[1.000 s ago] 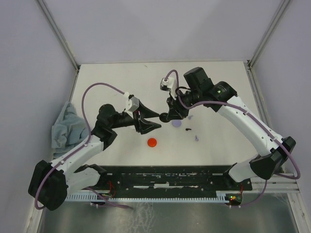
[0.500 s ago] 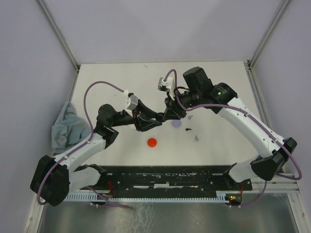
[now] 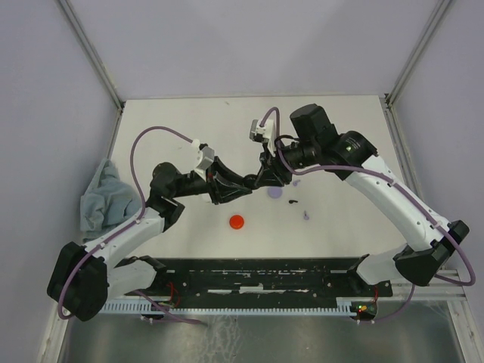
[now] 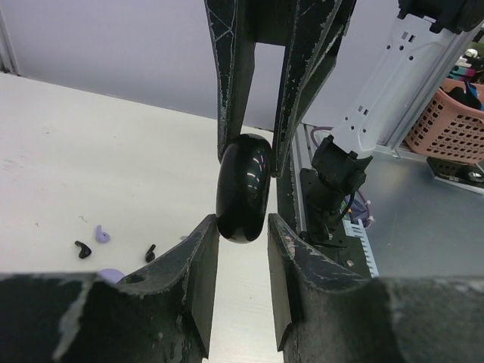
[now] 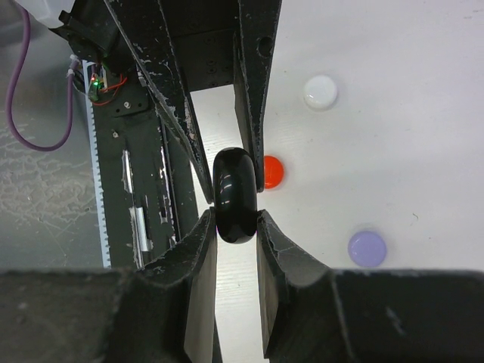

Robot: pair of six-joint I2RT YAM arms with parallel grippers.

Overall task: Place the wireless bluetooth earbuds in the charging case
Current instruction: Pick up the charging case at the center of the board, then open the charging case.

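Note:
A black round charging case (image 3: 253,181) is held on edge in the air between both grippers. My right gripper (image 5: 237,219) is shut on it, its pads pressing both flat faces of the case (image 5: 235,195). My left gripper (image 4: 243,227) comes from the opposite side, and its fingertips touch the lower rim of the case (image 4: 243,189). Tiny earbuds lie on the table: two black ones (image 4: 82,249) (image 4: 150,252) and two lavender ones (image 4: 101,235). In the top view a black earbud (image 3: 293,201) and two lavender earbuds (image 3: 306,215) lie right of the grippers.
A lavender round case (image 3: 274,192), a red round case (image 3: 237,221) and a white round case (image 5: 321,91) lie on the white table. A grey cloth (image 3: 106,200) lies at the left edge. A black rail (image 3: 265,276) runs along the near edge.
My left gripper has stayed at the black case in my right gripper, and its jaws have narrowed from wide open to around the case. The right arm has barely moved.

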